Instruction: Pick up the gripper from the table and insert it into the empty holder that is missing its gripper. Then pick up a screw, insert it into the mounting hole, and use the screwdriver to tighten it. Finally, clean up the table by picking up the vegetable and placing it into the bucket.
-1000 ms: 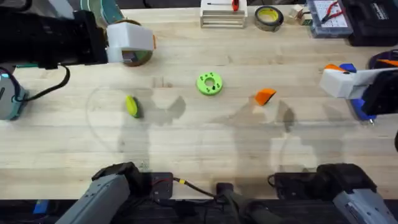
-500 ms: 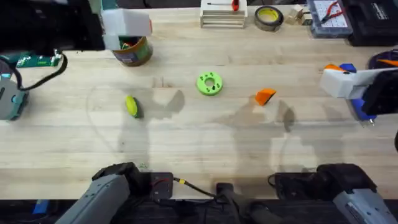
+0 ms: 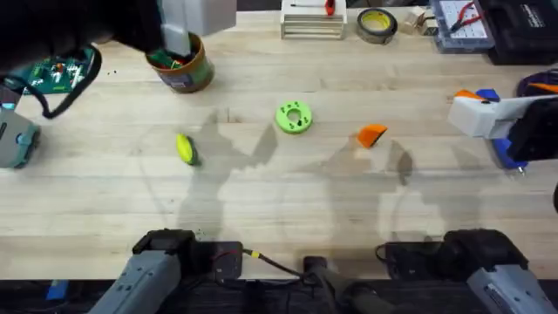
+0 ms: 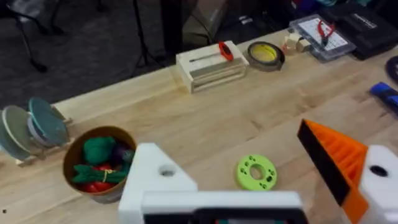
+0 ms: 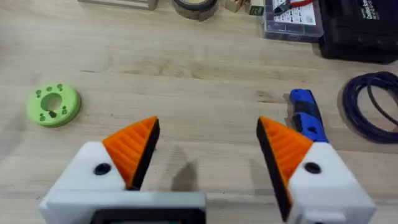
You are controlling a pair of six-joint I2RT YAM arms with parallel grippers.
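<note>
The left claw point(image 4: 230, 146) and right claw point(image 5: 207, 127) are both gaping empty. The gripper point(image 3: 372, 134), lying at three o'clock from the green ring point(image 3: 294, 117), is not awaiting pickup.

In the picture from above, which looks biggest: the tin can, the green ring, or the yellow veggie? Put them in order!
1. Can, biggest, though partly hidden by the left arm.
2. Green ring.
3. Veggie, smallest, though not far off the ring.

Open tabletop point(image 3: 288, 201) lies in front of the vegetable point(image 3: 186, 148), green ring point(image 3: 294, 117) and orange gripper point(image 3: 372, 134). The far edge is crowded by the bucket point(image 3: 181, 70), a white rack point(image 3: 313, 21) and tape point(image 3: 377, 24).
</note>
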